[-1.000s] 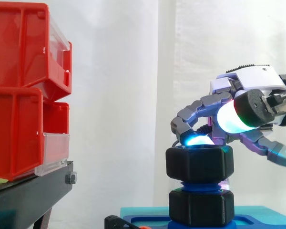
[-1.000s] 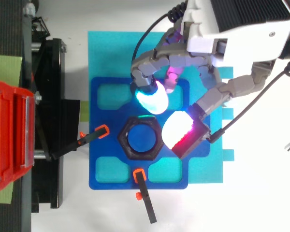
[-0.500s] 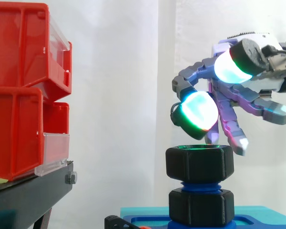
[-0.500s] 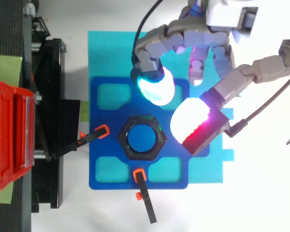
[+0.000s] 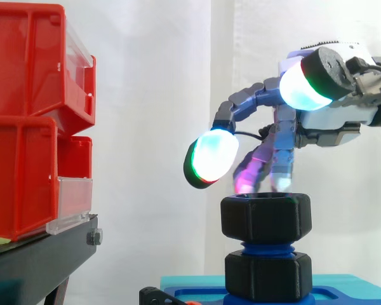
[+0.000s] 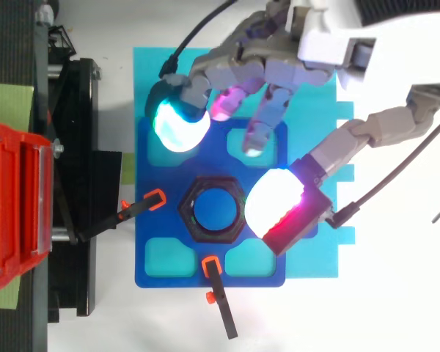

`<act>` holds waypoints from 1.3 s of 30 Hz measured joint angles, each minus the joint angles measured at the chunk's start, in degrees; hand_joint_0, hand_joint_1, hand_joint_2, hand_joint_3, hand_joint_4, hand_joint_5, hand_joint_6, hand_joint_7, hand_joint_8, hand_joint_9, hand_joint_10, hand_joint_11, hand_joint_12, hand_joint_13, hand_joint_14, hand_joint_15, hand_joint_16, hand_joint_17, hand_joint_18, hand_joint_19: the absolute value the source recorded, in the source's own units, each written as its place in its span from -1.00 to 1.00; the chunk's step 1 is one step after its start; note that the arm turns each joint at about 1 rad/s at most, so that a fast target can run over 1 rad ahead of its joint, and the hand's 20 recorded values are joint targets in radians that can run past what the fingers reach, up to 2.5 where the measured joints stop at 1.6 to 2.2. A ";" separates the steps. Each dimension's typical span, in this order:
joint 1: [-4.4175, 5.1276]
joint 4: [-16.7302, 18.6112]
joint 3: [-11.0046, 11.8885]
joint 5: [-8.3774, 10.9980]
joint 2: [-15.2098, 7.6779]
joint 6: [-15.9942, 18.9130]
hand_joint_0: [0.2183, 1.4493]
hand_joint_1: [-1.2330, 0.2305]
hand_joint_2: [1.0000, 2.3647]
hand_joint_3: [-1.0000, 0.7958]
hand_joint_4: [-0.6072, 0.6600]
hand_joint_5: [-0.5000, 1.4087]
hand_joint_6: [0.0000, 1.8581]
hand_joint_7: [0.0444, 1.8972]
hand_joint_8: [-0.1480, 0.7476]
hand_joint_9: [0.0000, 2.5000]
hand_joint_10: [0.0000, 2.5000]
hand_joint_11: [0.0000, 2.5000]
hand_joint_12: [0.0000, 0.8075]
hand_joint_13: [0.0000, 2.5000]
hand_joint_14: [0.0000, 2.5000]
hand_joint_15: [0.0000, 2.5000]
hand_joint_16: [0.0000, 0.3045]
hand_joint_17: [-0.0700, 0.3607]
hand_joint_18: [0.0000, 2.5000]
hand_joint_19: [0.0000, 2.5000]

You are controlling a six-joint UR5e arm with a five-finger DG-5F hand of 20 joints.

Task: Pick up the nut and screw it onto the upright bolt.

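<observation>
A black hex nut (image 5: 265, 218) sits on top of the upright blue bolt (image 5: 264, 246), above a second black nut (image 5: 267, 276) lower on the thread. From above, the upper nut (image 6: 215, 210) shows as a black ring in the middle of the blue fixture plate (image 6: 155, 229). My hand (image 5: 330, 105) hovers just above and behind the nut with its fingers spread and reaching down, holding nothing. One glowing fingertip (image 5: 209, 157) hangs left of the nut; the thumb pad (image 6: 273, 204) lies beside its right edge.
Red storage bins (image 5: 32, 114) are stacked on a black stand (image 5: 38, 260) at the left. The blue plate rests on a cyan mat (image 6: 161, 77). Two black clamps with orange tips (image 6: 155, 198) (image 6: 211, 265) press on the plate's left and front sides.
The hand rose off the nut, then spread its fingers out to the left and kept them above the nut's top. The nut has stayed on the bolt.
</observation>
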 measured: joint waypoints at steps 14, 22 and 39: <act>1.24 4.87 -3.51 0.96 -0.03 0.98 -0.64 0.10 -1.00 -0.44 0.24 -0.63 -0.46 -0.37 -0.07 -0.33 -1.00 -1.00 -0.16 -0.74 -1.00 -1.00 -0.72 -0.22 -1.00 -1.00; 1.27 4.67 -3.59 0.97 -0.02 0.92 -0.62 -0.02 -1.00 -0.44 0.23 -0.67 -0.46 -0.30 -0.06 -0.36 -1.00 -0.88 -0.14 -0.54 -1.00 -0.98 -0.74 -0.27 -0.76 -0.95; 1.30 5.21 -4.55 0.97 -0.02 0.90 -0.65 -0.29 -1.00 -0.44 0.25 -0.73 -0.46 -0.32 -0.07 -0.74 -1.00 -1.00 -0.16 -0.81 -1.00 -1.00 -0.74 -0.27 -1.00 -1.00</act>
